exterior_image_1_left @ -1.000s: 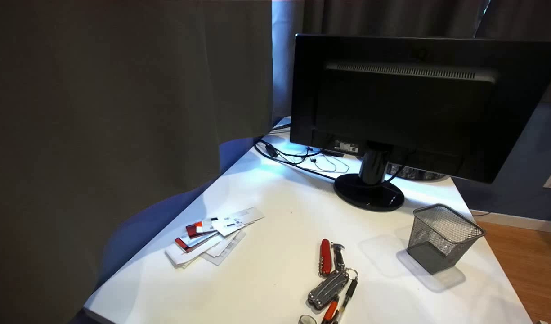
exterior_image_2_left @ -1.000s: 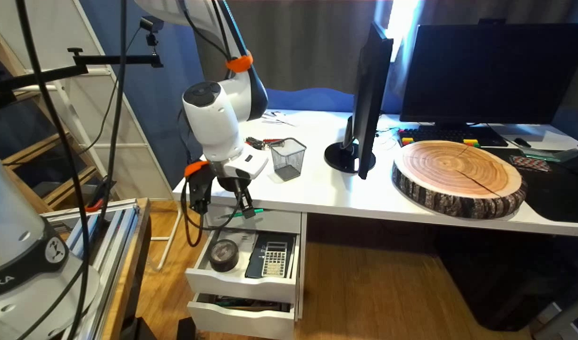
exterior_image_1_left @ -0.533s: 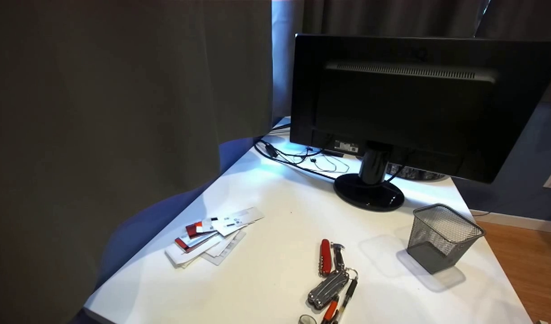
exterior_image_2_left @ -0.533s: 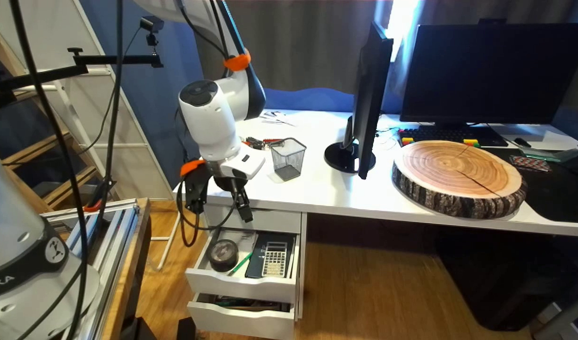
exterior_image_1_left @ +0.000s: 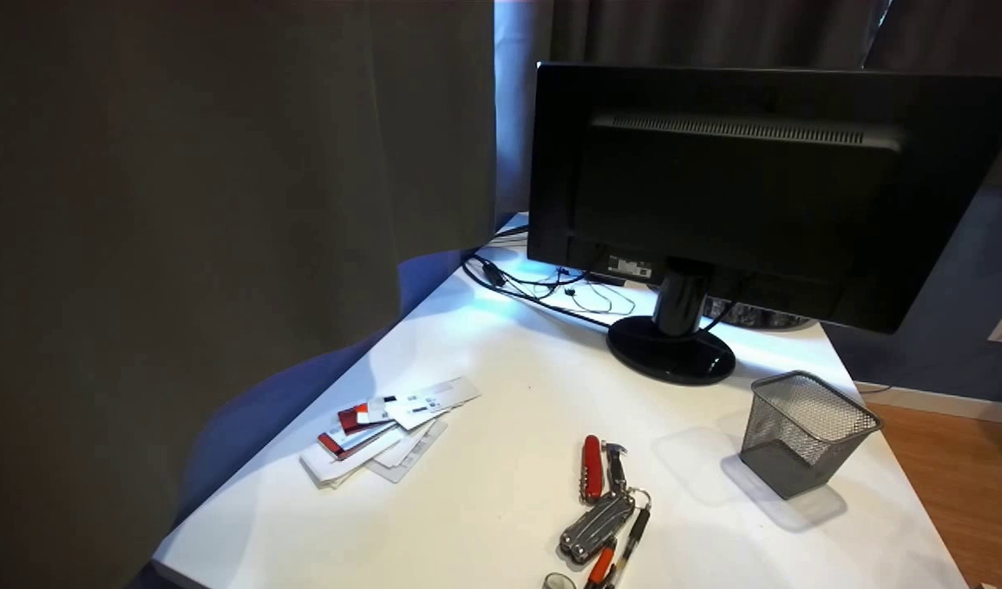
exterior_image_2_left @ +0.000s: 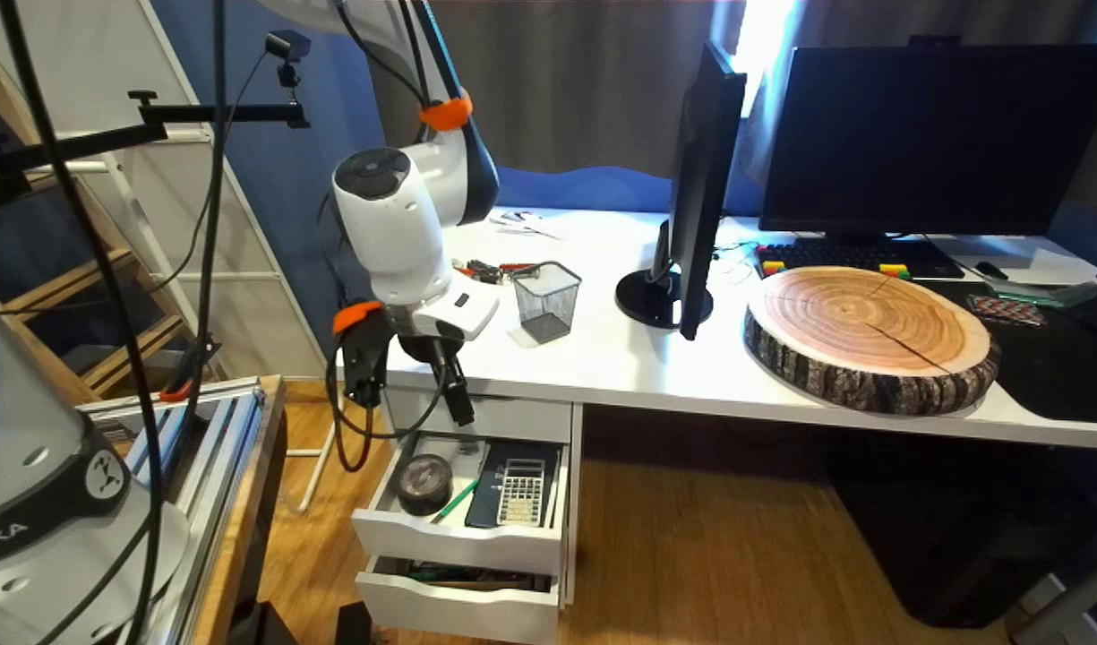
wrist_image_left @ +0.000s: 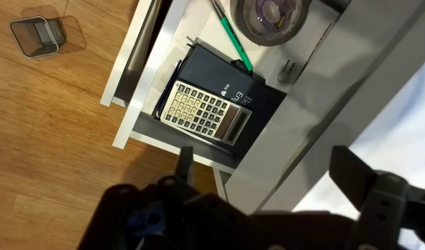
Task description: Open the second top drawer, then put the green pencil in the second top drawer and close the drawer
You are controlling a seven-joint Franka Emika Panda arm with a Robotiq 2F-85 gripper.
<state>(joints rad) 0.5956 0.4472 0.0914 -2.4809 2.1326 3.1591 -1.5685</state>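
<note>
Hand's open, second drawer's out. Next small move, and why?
Probably bring the hand round to the outer face of the second drawer, ready to push it shut. The green pencil lies inside with the calculator, the hand is open and holds nothing, and that drawer stands pulled out.

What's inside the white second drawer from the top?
Visible in the open drawer: slim green pencil, cream rectangular calculator atop a dark navy notebook, round dark container, white item printed "Chem Cards". Covered: anything beneath the notebook or container.
</note>
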